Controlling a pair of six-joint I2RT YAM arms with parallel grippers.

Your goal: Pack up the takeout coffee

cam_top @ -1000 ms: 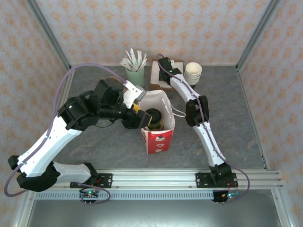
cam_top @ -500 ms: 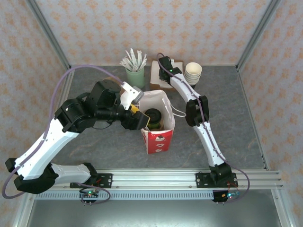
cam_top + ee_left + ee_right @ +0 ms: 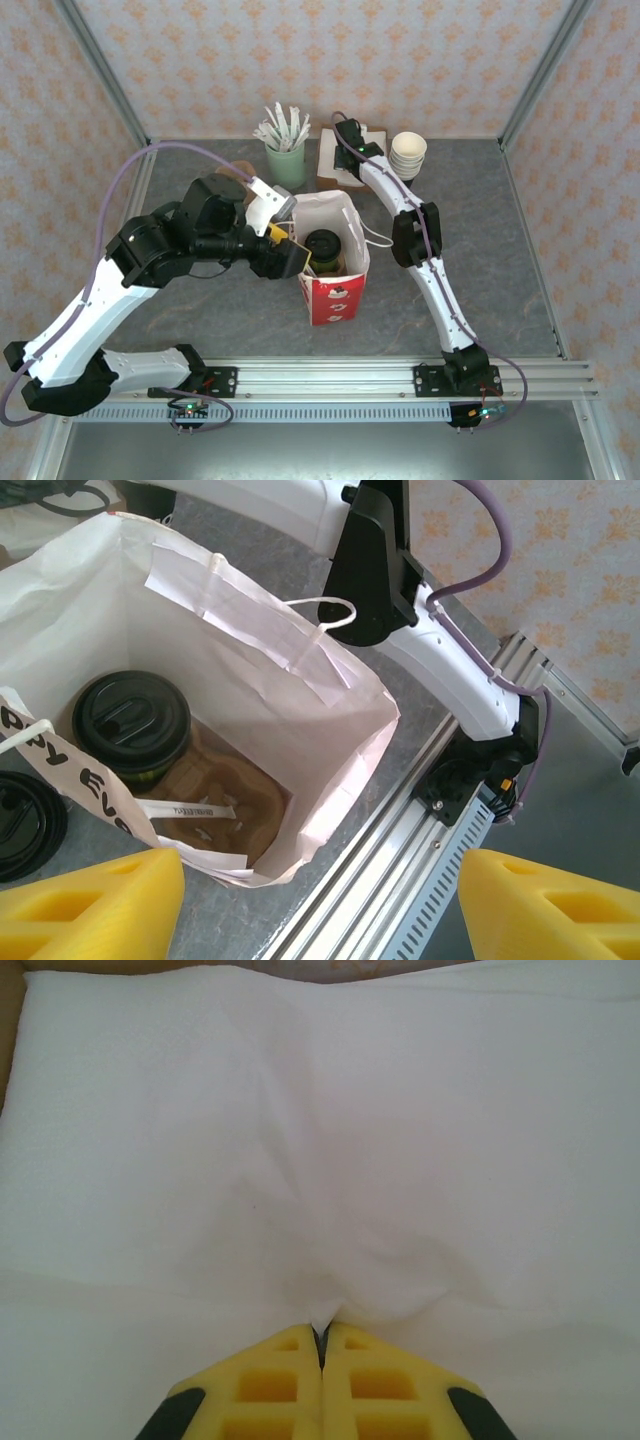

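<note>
Looks largely done, judging from the counter [image 3: 480,250] down.

Mid-counter, can see the bag [image 3: 335,290] upright with its mouth open and both handles slack. No sign of tipping or crushing.

Behind the bag, can make out a napkin box [image 3: 328,168]. Matters for what is left rather than for what is done.

Inside the bag, against its left wall, can see the coffee [image 3: 130,720] upright on the bag's floor with its lid on. Counts as packed on this evidence.

Just left of the bag, find the left pincer [image 3: 297,250] hanging with its jaws wide apart and gripping nothing. Reads as finished with the coffee.

Behind the bag, at the box, find the right pincer [image 3: 321,1345] pressed together on a napkin [image 3: 320,1160], with a small fold of it nipped between the fingertips [image 3: 350,1380].

Just outside the bag's left wall, can spot a loose lid [image 3: 20,825] flat on the counter. Not part of the job.

On the bag's floor beside the coffee, can pick out a wrapped stick [image 3: 185,808] and some brown card, hard to name.

Probably left to do: lift the napkin free, carry it forward to the bag, drop it in. Beyond that, cannot tell whether to close or move the bag.
</note>
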